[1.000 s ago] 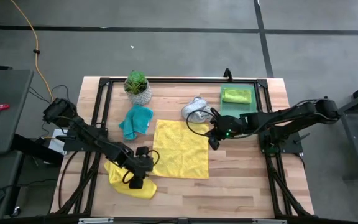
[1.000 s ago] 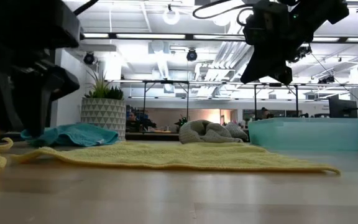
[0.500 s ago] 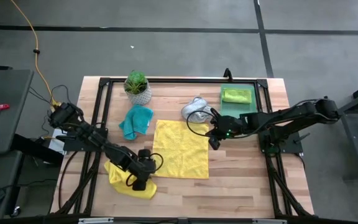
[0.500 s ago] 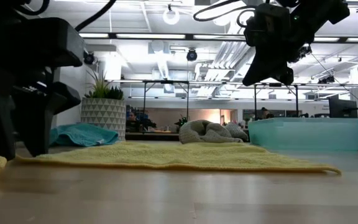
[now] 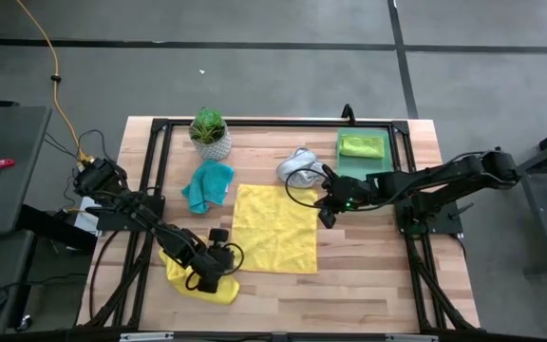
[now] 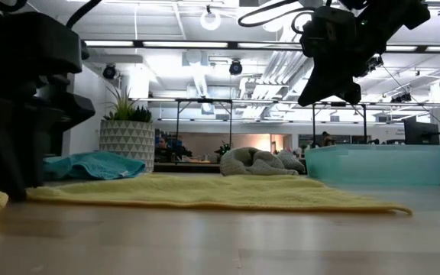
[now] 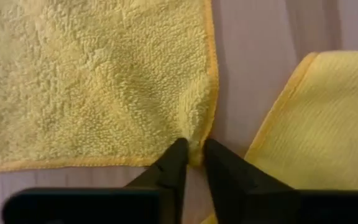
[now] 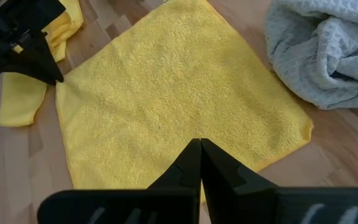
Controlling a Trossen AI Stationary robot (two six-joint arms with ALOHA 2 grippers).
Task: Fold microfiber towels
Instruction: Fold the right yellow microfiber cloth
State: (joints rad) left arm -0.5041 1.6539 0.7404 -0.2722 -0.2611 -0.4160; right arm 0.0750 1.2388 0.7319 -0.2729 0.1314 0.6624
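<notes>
Left gripper (image 7: 191, 151) at lower left of the table, pinching the spread yellow towel (image 5: 275, 226) by its corner, right gripper (image 5: 328, 219) clenched empty above the towel's right edge

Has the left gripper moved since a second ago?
Yes. The left gripper has dropped toward the table's near edge, onto the spread yellow towel's corner.

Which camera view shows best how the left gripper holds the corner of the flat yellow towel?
The left wrist view: the left gripper pinches the flat yellow towel at its corner, seen close. The high view shows the gripper at that towel's edge, without detail. The low view shows only a dark bulk there. The right wrist view shows it far off.
</notes>
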